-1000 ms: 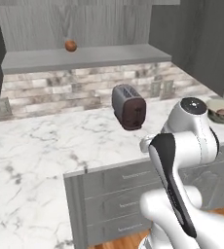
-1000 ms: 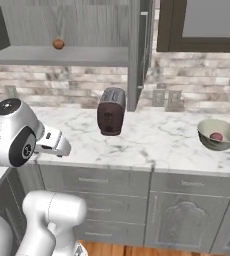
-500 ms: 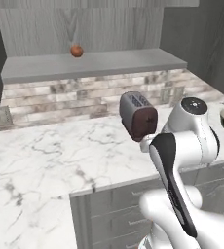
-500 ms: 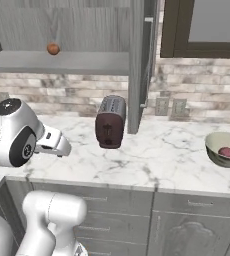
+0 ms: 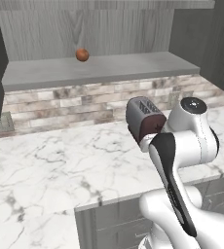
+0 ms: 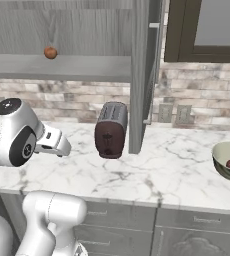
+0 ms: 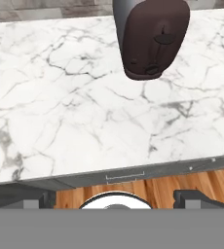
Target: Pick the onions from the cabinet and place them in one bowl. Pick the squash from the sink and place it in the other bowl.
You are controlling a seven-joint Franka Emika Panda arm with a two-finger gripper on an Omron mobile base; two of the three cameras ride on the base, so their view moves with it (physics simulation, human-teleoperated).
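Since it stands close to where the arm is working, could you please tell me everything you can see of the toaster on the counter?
The toaster is a small rounded appliance with a grey metal-looking shell and a dark reddish-brown end panel carrying a lever and a knob. Two slots run along its top, and nothing sticks out of them. It stands upright on the white marble counter, below the cabinet, near the brick backsplash. Nothing else touches it.

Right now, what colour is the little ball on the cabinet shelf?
Orange-brown; the onion shows best in the left base view.
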